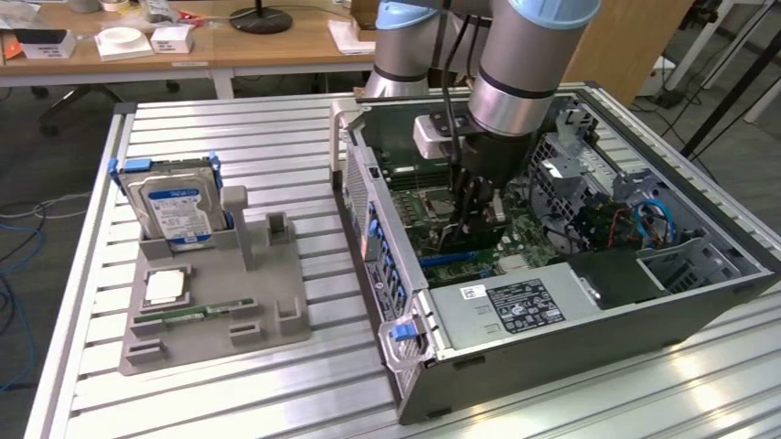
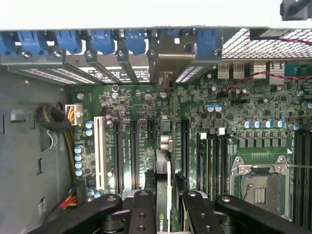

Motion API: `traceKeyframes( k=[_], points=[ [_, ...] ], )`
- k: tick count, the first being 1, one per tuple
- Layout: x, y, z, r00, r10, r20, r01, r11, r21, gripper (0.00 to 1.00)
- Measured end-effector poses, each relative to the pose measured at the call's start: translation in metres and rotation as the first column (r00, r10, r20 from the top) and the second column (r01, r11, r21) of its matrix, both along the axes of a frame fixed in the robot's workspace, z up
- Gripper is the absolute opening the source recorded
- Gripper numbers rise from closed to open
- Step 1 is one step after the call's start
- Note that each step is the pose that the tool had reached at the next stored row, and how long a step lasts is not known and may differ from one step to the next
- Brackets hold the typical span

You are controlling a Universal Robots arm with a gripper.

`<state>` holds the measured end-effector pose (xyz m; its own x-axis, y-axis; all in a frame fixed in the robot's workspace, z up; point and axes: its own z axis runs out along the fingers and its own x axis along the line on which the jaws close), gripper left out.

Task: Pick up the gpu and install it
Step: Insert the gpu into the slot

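My gripper [image 1: 474,197] is down inside the open computer case [image 1: 366,240], shut on the gpu [image 1: 462,230]. In the wrist view the gpu [image 2: 165,170] shows edge-on between my two black fingers [image 2: 144,207]. It stands upright over the green motherboard [image 2: 131,105], in line with one of the long black expansion slots. Its silver end bracket [image 2: 165,56] reaches the row of rear slot openings with blue latches [image 2: 105,41]. Whether the card's edge sits in the slot I cannot tell.
On the slatted table, to the exterior view's left, a grey fixture [image 1: 262,283] holds a hard drive [image 1: 177,206], a square chip [image 1: 165,285] and a memory stick [image 1: 196,314]. A labelled power supply [image 1: 518,306] and the case walls stand close around the arm.
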<state>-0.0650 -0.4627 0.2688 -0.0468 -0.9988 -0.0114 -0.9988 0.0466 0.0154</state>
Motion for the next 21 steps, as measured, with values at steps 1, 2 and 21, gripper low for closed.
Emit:
traceKeyframes(
  k=[1, 2, 21],
  points=[
    [0.000, 0.0000, -0.0003, 1.0000, 0.000, 0.0000, 0.000, 1.0000, -0.0001, 0.26],
    [0.000, 0.0000, -0.0007, 1.0000, 0.000, 0.0000, 0.000, 1.0000, 0.0001, 0.26],
    [-0.001, 0.0006, -0.0114, 1.0000, 0.000, -0.0001, 0.000, 0.9997, 0.0246, 0.26]
  ],
)
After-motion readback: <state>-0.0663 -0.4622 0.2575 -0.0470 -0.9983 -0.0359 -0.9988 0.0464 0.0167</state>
